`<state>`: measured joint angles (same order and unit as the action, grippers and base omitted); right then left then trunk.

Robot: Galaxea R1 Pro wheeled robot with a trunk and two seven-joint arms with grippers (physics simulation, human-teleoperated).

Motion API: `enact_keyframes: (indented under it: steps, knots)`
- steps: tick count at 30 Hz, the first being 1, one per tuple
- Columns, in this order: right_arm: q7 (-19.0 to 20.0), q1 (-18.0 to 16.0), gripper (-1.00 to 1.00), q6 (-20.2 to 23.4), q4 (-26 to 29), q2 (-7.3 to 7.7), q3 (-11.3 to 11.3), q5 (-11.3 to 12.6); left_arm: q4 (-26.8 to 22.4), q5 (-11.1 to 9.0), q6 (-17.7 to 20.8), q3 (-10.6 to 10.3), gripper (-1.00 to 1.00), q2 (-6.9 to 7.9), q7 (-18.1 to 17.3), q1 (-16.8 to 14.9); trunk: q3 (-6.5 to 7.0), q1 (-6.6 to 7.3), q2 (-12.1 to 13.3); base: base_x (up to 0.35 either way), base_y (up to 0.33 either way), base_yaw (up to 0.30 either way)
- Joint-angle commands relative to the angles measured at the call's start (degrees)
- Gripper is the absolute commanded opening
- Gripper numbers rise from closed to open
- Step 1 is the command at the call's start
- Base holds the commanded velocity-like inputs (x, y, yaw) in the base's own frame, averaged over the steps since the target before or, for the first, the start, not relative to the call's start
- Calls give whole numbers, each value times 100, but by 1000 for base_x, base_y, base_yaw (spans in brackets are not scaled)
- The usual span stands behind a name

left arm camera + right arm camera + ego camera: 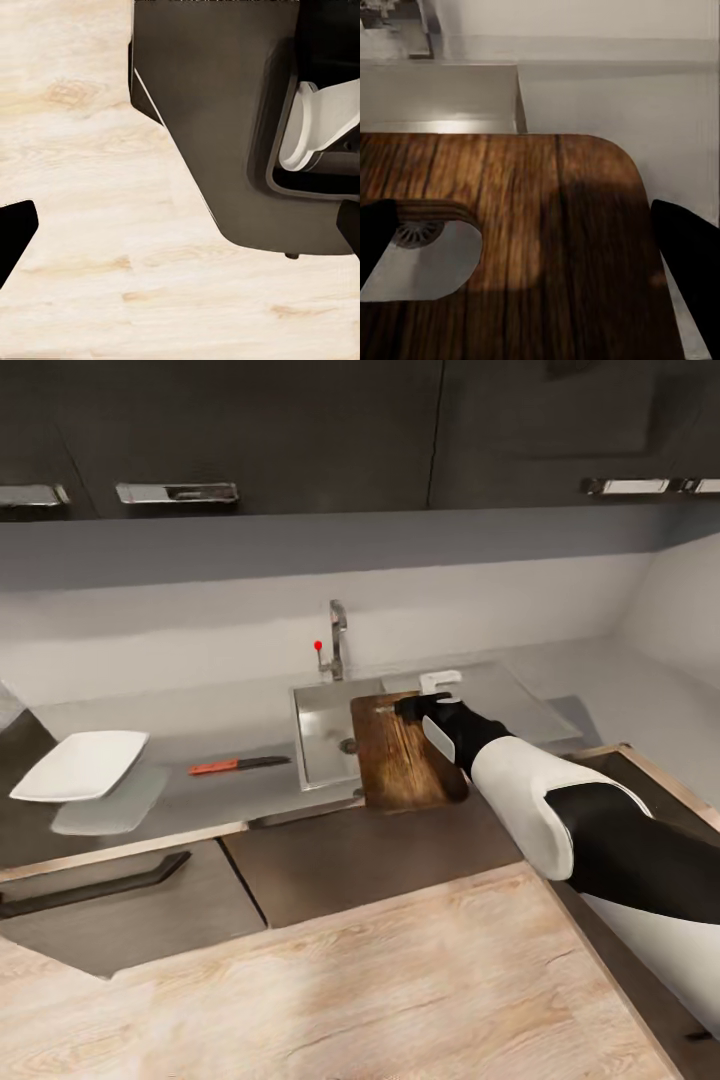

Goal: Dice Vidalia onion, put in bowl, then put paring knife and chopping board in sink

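board [405,755]: dark brown wood, at the right gripper, partly over the sink [325,735], its far end reaching over the basin and drainboard. through its slot hole, in the right wrist view, the drain [416,234] shows below, so that end hangs over the basin.

right gripper [420,707]: at the far end of the board, the side away from the sink's front edge. one dark finger is at the slot hole, the other outside the board's right edge; whether they pinch the strip of board between them or only straddle it cannot be told from these views.

knife [238,765]: red handle, dark blade, flat on the countertop [180,785] to the left of the sink, well apart from the board.

bowl [80,763]: white, squarish, further left of the sink than the knife. contents not readable.

tap [338,640] and red-knobbed lever [318,647]: behind the sink.

left gripper: a dark finger [15,229] shows over pale wood floor; state cannot be told.

risks, as judged: the board looks only half over the sink; let go here it may bridge the rim rather than drop inside, or tip and slide off onto the drainboard. pushed further, its end may strike the tap. the knife is not yet in the sink.
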<state>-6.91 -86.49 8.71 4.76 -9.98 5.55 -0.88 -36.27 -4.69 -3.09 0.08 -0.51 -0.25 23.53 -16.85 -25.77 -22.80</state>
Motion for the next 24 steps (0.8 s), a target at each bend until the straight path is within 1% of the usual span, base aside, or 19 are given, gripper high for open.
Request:
enact_keyframes:
  steps: [1, 15, 24]
  knots:
    - [-21, -4, -100, 43, 8, -2, 34, -9, -5, -49, -7, 0, 100, -1, -2, 2, -3, -1, -11, -201, 258, 231]
    - [-12, -3, -100, 43, 7, -2, 32, -9, -7, -49, -7, 0, 100, 7, -9, 2, 84, -1, -11, -146, 282, 226]
    - [-12, -1, -100, 43, 7, -2, 26, -9, -6, -49, -7, 0, 100, 7, -3, 2, 91, -1, -11, -29, 310, 37]
